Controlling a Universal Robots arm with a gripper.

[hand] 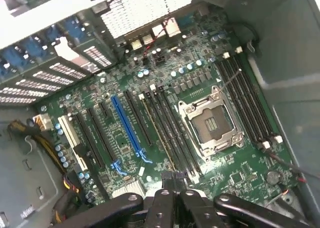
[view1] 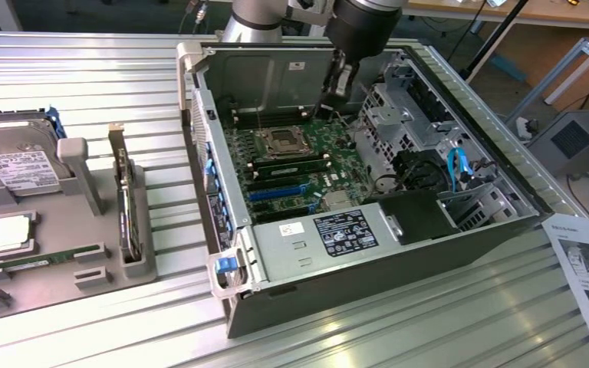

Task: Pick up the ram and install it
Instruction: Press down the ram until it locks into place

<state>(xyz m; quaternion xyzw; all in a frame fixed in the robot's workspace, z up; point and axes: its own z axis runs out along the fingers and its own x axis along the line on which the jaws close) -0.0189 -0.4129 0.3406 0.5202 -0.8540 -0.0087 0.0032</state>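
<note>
I have the gripper (view1: 327, 107) down inside the open computer case (view1: 478, 230), just above the motherboard (view1: 310, 157), with its jaws shut together; from the wrist view the gripper (hand: 174, 184) shows its fingertips pressed closed with no green stick between them that I can make out. Directly ahead of the jaws run the black memory slots (hand: 172, 133) beside the empty processor socket (hand: 210, 125), and one thin board appears seated in the slot row closest to the jaws, though I cannot be sure it is the ram. In the exterior view a green ram (view1: 44, 259) lies in the grey holder tray (view1: 28, 291) on the surface, well apart from the jaws, near the square silver processor chip (view1: 6, 234) and the hard drive (view1: 18, 165). My judgement: either the stick has been set into its slot and is being pressed home with closed jaws, or nothing has yet been picked; the pictures do not settle which.
</note>
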